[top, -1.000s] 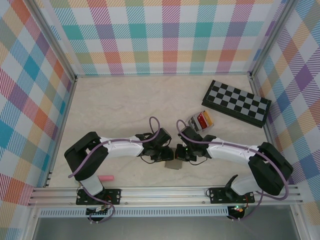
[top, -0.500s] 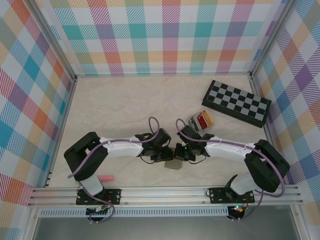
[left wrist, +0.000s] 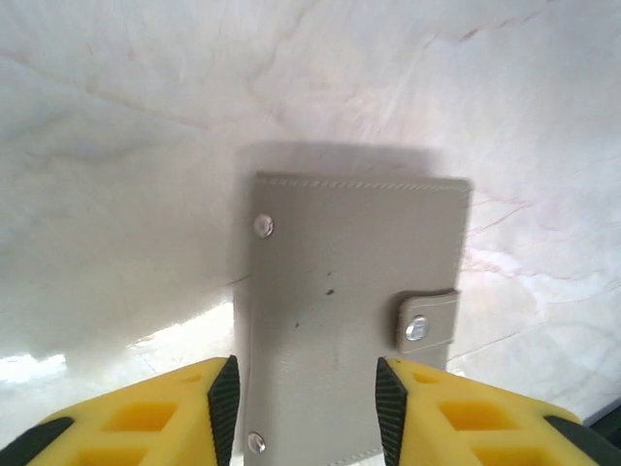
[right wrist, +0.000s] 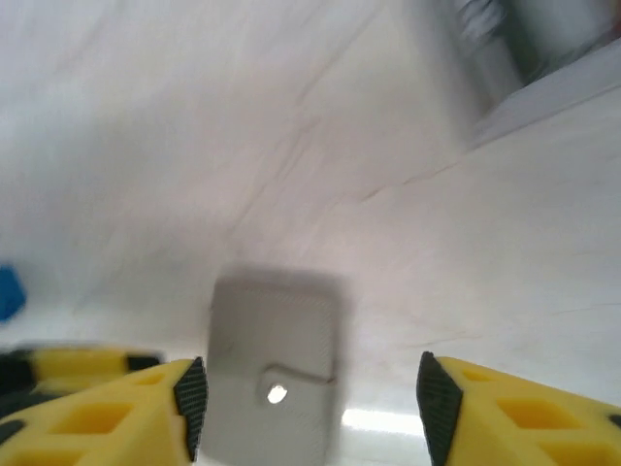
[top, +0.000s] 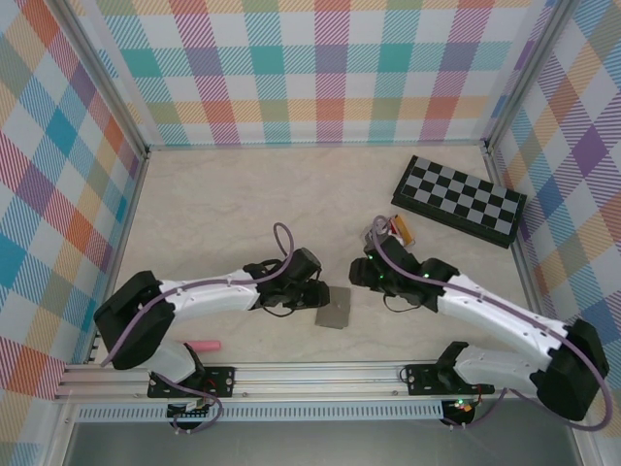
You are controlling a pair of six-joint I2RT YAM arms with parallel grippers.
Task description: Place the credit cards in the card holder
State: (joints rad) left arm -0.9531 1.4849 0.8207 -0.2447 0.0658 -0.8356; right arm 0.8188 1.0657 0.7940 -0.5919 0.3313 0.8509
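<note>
The grey card holder [top: 336, 310] lies closed and flat on the table, its snap tab [left wrist: 427, 321] fastened. My left gripper [top: 318, 293] is at its left edge. In the left wrist view the left gripper [left wrist: 307, 408] stands open, its left pad just outside the holder's [left wrist: 340, 291] left edge and its right pad over the holder, with a sliver of gap at the left pad [left wrist: 224, 406]. My right gripper [top: 359, 275] hovers just right of the holder. In the blurred right wrist view this gripper [right wrist: 310, 398] is wide open above the holder [right wrist: 277, 349]. Red and yellow credit cards [top: 399, 231] peek from a small tray behind the right arm.
A black-and-grey chequered board [top: 458, 199] lies at the back right by the wall. A pink object [top: 205, 346] rests near the front rail on the left. A small blue thing [right wrist: 8, 291] shows at the left edge of the right wrist view. Plaid walls enclose the table.
The right gripper went from shut to wide open and drew back up and to the right of the holder. The left jaws widened. The holder now lies uncovered between the two grippers.
</note>
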